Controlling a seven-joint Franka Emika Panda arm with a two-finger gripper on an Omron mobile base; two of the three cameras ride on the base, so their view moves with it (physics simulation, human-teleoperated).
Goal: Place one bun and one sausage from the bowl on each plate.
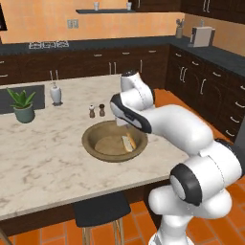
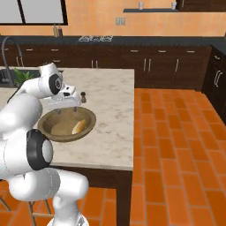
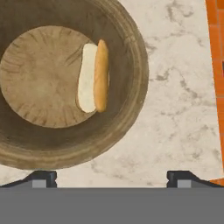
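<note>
Our gripper hovers over the near rim of the bowl, jaws spread wide, holding nothing. One bun lies inside the bowl on its flat floor, toward the side nearest the counter edge; we see no sausage or plate.

Risks as we judge them:
- The bun is off to one side of the gripper's centre, so a straight drop lands on the rim.
- The bun sits by the sloped wall; a finger may hit wood and skid.
- A lengthwise approach won't span it; we need to close across the short side.
- A soft roll could squash or roll out.
</note>
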